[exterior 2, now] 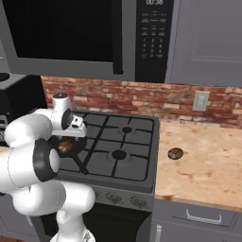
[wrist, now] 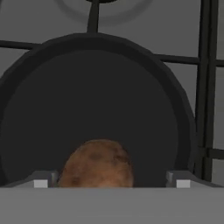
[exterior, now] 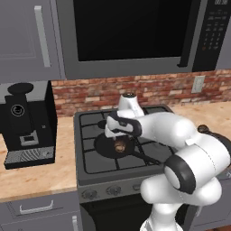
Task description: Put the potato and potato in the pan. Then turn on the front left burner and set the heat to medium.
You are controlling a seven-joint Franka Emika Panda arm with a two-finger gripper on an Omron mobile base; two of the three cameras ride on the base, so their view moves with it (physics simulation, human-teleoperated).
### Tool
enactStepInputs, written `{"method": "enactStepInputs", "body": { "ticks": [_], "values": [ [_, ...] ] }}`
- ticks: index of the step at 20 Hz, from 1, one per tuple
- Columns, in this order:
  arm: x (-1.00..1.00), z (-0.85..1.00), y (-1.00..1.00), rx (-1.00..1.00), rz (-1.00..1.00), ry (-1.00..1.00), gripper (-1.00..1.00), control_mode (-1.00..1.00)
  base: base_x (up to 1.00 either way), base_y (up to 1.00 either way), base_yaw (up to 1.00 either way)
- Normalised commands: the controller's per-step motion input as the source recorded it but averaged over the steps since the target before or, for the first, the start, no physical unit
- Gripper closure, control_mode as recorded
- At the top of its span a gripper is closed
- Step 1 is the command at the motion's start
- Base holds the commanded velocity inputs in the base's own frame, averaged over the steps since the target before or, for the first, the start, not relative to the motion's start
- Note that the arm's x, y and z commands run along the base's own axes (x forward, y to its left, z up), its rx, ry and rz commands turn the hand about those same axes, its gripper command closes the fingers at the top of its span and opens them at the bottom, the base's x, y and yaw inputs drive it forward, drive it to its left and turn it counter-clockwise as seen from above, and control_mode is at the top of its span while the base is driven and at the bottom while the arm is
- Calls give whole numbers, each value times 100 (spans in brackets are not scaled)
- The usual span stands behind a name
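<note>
The fingers (wrist: 109, 181) stood spread, released, astride one mottled brown oval potato (wrist: 97, 164) lying in the round black frying pan (wrist: 39, 105) at the hand view's bottom centre. It looked firm, light, rollable; best gripped across its middle. The right base view clearly showed the second brown potato (exterior 2: 175, 153) on the tan bench (exterior 2: 208, 165), right of centre.
</note>
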Motion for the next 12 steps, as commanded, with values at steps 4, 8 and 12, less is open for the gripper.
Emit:
{"method": "enactStepInputs", "body": {
  "ticks": [4, 8, 12],
  "values": [
    [0, 27, -24, 0, 0, -9, -100, -100, 0, 0, 0],
    [0, 24, -58, 1, 0, -8, -100, -100, 0, 0, 0],
    [0, 19, -82, 3, 0, -6, -100, -100, 0, 0, 0]
  ]
}}
